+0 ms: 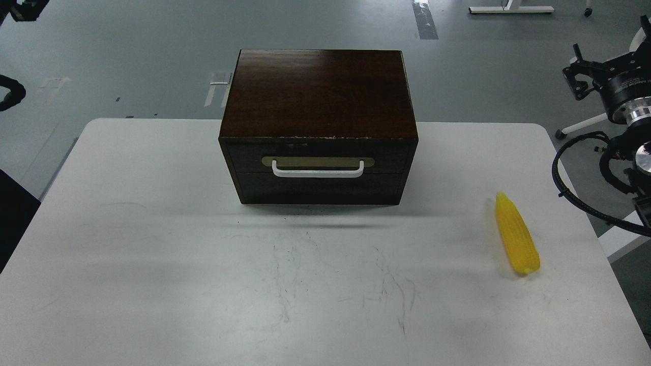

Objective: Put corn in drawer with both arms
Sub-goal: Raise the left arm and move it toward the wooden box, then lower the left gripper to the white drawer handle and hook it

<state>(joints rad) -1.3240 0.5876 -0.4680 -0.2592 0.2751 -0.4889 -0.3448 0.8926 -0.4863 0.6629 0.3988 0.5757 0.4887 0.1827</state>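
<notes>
The corn [516, 235] lies on the white table [152, 229] at the right, pointed end away from me. The dark brown cabinet [318, 91] stands at the table's back middle. Its drawer [244, 156] is pushed in, with the white bar handle [318, 172] on a brass plate. My right gripper [608, 56] is up at the right edge, beyond the table and far above the corn; its claws look spread and hold nothing. Of my left arm only a black piece [25, 7] in the top left corner and a cable loop [10, 94] show.
The grey floor lies beyond the table, with a taped line [424, 20] and a white stand base [511, 8]. My right arm's black cable [564, 188] hangs past the table's right edge. The tabletop has faint scratch marks [386, 284] in front.
</notes>
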